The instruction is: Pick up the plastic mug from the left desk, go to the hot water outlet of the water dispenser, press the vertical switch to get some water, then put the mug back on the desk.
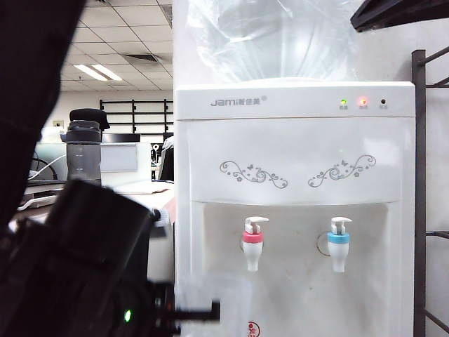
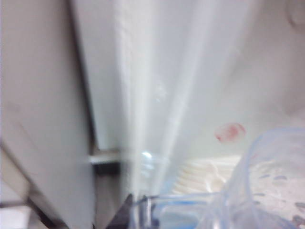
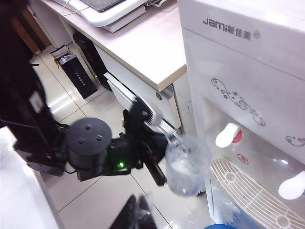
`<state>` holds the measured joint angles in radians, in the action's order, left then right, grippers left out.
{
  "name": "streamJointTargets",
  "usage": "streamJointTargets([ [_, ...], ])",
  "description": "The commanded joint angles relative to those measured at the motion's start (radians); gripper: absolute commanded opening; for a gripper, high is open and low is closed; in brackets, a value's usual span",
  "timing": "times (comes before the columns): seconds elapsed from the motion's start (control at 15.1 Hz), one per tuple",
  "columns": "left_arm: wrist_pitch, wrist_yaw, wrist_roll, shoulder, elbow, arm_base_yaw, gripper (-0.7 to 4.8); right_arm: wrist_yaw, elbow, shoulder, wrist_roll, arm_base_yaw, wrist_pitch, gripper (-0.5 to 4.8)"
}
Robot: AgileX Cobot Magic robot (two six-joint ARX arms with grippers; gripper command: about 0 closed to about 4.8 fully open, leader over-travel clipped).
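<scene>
A: While the left gripper (image 3: 167, 137) hangs low in front of the water dispenser (image 1: 295, 140), its fingers are pinching the plastic mug (image 3: 187, 164) by the handle, mug upright and off the floor.

B: And the mug sits where, against the taps?

A: Below and to the desk side of the hot water outlet (image 1: 252, 246), not touching it. The vertical switch (image 1: 256, 223) stands clear above the pink-red collar, nothing pressing on it. The blue-collared tap (image 1: 338, 244) is further along.

B: From the left wrist it's all blur, just the mug's clear wall (image 2: 267, 186) close against the dispenser's white front, with the drip grille (image 2: 205, 174) beyond.

A: The left desk (image 3: 143, 45) lies beside the dispenser, a dark bottle (image 1: 84, 151) standing on it.

B: Right gripper?

A: Barely in shot, a dark tip (image 3: 136, 214) at the edge of its own view, well apart from the mug; fingers pressed together, holding nothing.
</scene>
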<state>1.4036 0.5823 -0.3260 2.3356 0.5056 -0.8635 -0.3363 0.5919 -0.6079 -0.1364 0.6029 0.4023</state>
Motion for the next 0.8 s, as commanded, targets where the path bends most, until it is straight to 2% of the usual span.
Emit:
streamJointTargets([
  [0.07, 0.051, 0.031, 0.005, -0.049, -0.007, -0.002, -0.05, -0.003, 0.004, 0.002, -0.002, 0.001, -0.013, -0.01],
  [0.53, 0.050, 0.053, 0.067, -0.195, -0.058, 0.000, -0.05, -0.003, 0.004, 0.002, -0.002, 0.001, -0.013, -0.01],
  [0.8, 0.049, 0.043, 0.064, -0.277, -0.137, 0.000, -0.05, -0.003, 0.004, 0.002, -0.002, 0.001, -0.013, -0.01],
])
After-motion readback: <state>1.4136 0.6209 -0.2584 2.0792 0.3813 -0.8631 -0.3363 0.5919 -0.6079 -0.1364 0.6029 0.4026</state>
